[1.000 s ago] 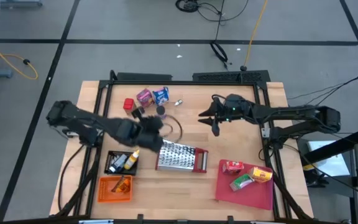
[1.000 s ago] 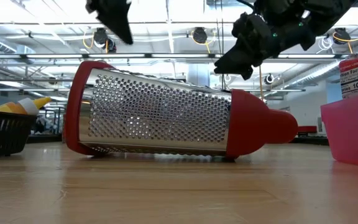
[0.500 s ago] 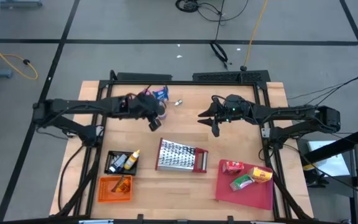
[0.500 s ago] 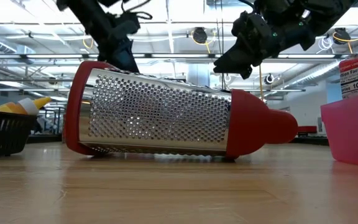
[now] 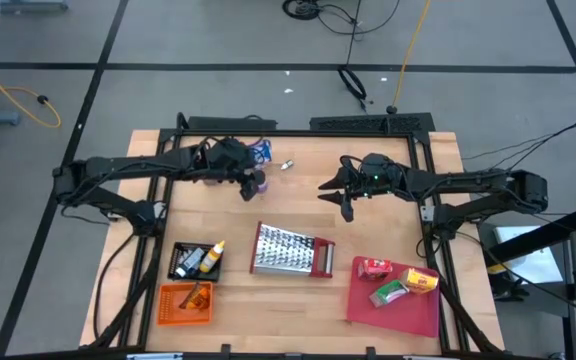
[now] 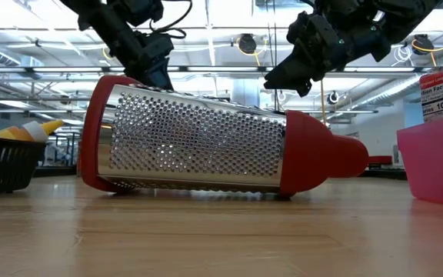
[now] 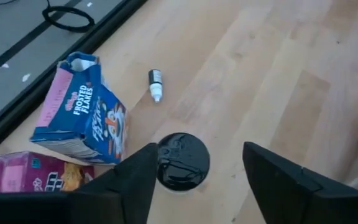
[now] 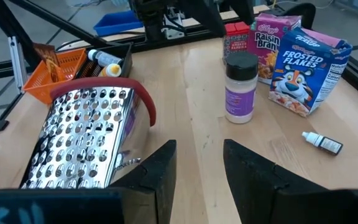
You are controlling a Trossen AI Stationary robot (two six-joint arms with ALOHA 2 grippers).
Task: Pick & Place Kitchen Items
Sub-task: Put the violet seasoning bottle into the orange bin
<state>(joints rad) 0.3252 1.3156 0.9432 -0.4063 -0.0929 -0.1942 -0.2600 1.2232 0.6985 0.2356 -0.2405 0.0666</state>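
- Left gripper (image 7: 194, 171) is over the back left of the surface (image 5: 308, 215), its fingers (image 7: 277, 171) spread apart and released, holding nothing.
- Dark-lidded jar (image 7: 183, 161) stands upright on the surface directly below the gap between the left fingers, nearer one finger, not gripped. In the right wrist view it shows as a clear jar with a purple label.
- Blue Frosted Flakes box (image 7: 82, 121) sits just beyond the left fingers, close beside the jar; pink-purple Raisin Bran box (image 8: 273, 40) next to it, red box (image 8: 235, 38) behind that.
- Tiny bottle (image 7: 155, 84) lies flat on the surface past the jar, further ahead of the left fingers.
- Right gripper (image 5: 340, 190) hovers mid-back of the surface, fingers (image 8: 253, 171) parted with nothing between them.
- Steel grater (image 5: 292, 251) lies on its side ahead of the right fingers, well short of the jar.
- Red tray (image 5: 393, 305) at front right carries red, green and yellow packets.
- Black basket (image 5: 194, 260) and orange basket (image 5: 183, 304) sit front left.
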